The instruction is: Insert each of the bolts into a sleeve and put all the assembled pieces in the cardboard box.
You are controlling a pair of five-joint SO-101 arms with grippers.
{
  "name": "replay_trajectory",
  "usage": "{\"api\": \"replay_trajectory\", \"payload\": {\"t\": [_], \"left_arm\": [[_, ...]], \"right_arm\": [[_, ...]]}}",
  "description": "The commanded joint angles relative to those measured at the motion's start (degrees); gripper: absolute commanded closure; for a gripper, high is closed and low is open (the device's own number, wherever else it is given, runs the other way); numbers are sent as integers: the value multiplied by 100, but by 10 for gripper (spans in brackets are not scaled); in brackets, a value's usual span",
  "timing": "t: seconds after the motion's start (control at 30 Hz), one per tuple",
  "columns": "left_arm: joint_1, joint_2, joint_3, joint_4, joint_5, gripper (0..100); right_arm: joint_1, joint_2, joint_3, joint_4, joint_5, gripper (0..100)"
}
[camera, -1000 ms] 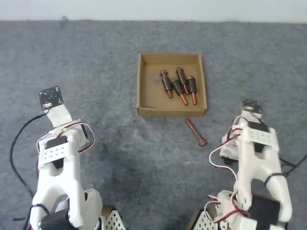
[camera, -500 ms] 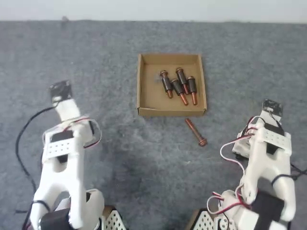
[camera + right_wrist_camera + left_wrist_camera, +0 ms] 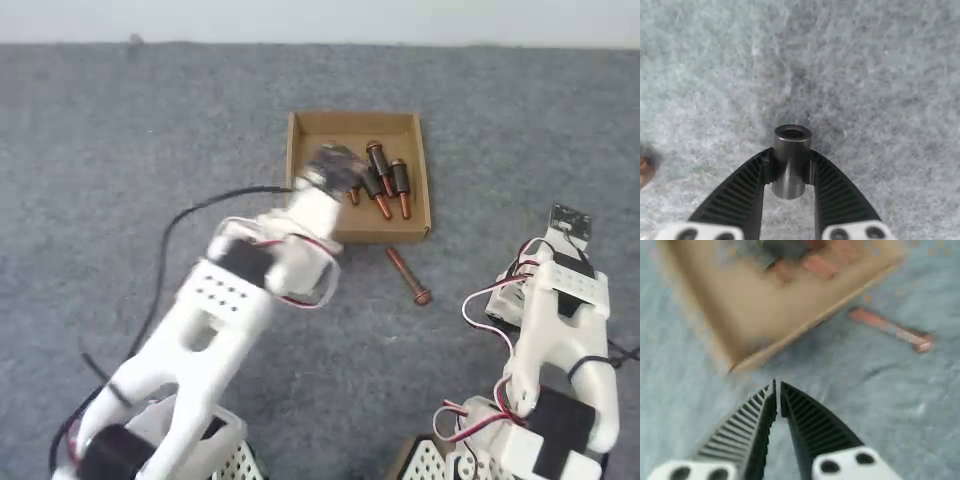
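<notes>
left gripper (image 3: 777, 388) was clenched, fingers pressed almost together with nothing between them. in its wrist view it hung over the grey carpet (image 3: 140, 150) just short of a corner of the cardboard box (image 3: 400, 234). from the high view the left arm (image 3: 230, 310) was stretched diagonally across the table, its far end blurred and overlapping the box's near-left part. right gripper (image 3: 790, 157) was grasping a dark sleeve (image 3: 791, 167), one finger on each side. the sleeve stood roughly on end, open bore facing the camera, with carpet behind it; couldn't tell whether it touched the carpet. right arm (image 3: 555, 310) sat folded back at the right side of the table, well apart from the box. one bare bolt (image 3: 408, 276) lay flat on the carpet just in front of the box's front wall, toward its right end. it lay at an angle, head end pointing away from the box toward the right arm, and nothing touched it. it also showed in the left wrist view (image 3: 890, 329), beside the box and beyond the fingertips. several assembled pieces (image 3: 400, 182) lay inside the box, copper bolts each wearing a dark sleeve, clustered in the right half. one of them was partly hidden behind the left arm's end, so no exact count.
</notes>
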Motion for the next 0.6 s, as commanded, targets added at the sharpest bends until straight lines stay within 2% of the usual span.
{"api": "replay_trajectory", "payload": {"t": [0.0,0.1,0.17,0.4,0.57], "left_arm": [[484,589,-189,-826,-633,929],[624,1213,-277,-1160,-1073,829],[756,1538,-295,-1424,-1327,802],[1547,2365,-374,-2207,-2629,799],[1864,3121,-1147,-2338,-2699,800]], "right_arm": [[66,-13,-325,-57,-53,991],[57,-13,-325,-66,-53,991],[57,-13,-325,-75,-53,991],[57,-13,-325,-84,-44,991],[57,-13,-325,-92,-44,991]]}}
